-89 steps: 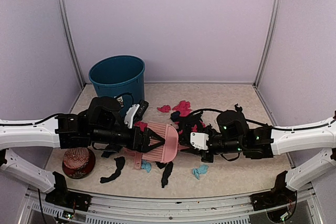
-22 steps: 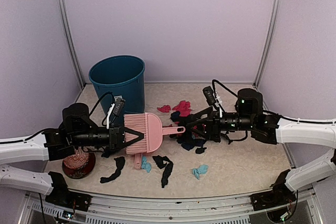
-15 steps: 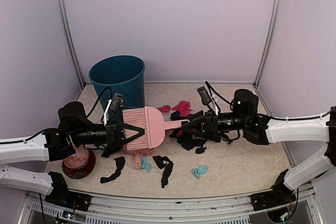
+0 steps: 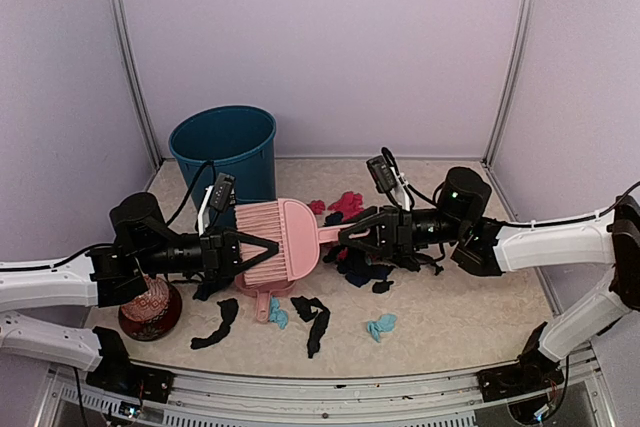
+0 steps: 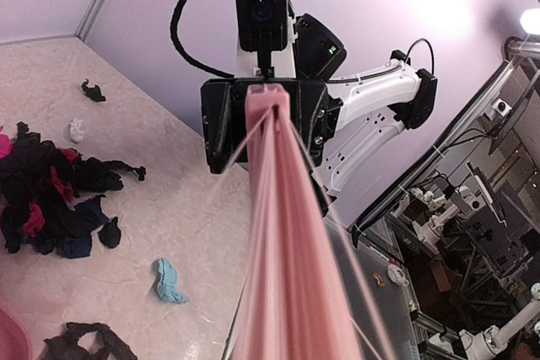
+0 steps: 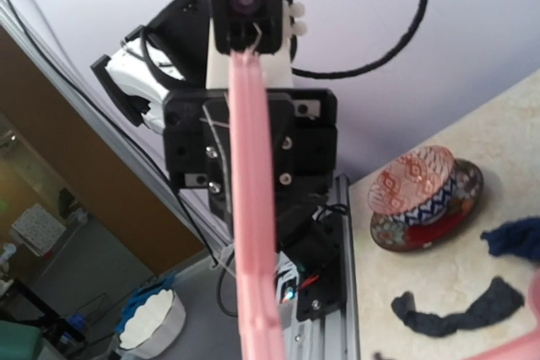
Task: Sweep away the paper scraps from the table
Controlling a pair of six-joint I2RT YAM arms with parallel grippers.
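Note:
The pink brush [image 4: 285,242] hangs above the table [image 4: 460,312], turned on edge. My left gripper [image 4: 238,250] is shut on its bristles. My right gripper [image 4: 347,237] faces it from the right, its jaws open on either side of the handle tip [image 4: 333,235], without visibly pressing it. A heap of black, dark blue and magenta paper scraps [image 4: 366,269] lies under the right gripper, and it also shows in the left wrist view [image 5: 46,200]. Magenta scraps [image 4: 346,203] lie behind the heap. Black scraps [image 4: 313,314] and teal scraps [image 4: 380,326] lie near the front.
A teal bin [image 4: 224,145] stands at the back left. A dark plate with a red patterned bowl [image 4: 150,310] sits front left, under my left arm. The pink dustpan [image 4: 262,304] lies below the brush. A white scrap [image 5: 77,130] lies beside the heap. Lilac walls surround the table.
The brush has risen and shifted right with my left gripper. My right gripper has moved left over the handle tip and its jaws have narrowed.

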